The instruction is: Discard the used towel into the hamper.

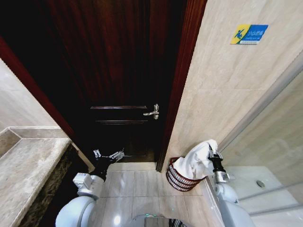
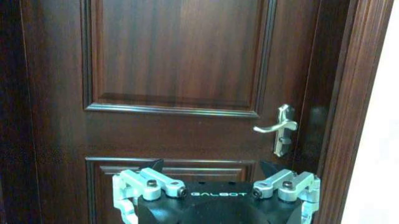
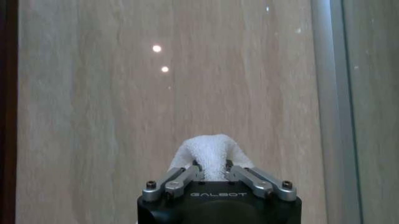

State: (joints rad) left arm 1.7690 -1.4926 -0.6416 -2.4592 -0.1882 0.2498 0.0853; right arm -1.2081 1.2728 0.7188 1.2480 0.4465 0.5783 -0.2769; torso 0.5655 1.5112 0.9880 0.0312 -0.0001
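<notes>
The right pincer [image 1: 214,153] grips the white towel [image 1: 198,161] draped over the hamper [image 1: 176,179], while the left pincer [image 1: 107,154] hangs wide open nearer the door [image 1: 118,71].

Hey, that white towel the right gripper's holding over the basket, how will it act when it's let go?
Likely floppy: the towel sags from the right gripper into the hamper. Probably light, bunching between closed fingers. It may snag the rim.

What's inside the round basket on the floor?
The white towel hangs down into the hamper, its top pinched by the right gripper. The towel covers whatever lies deeper inside.
</notes>
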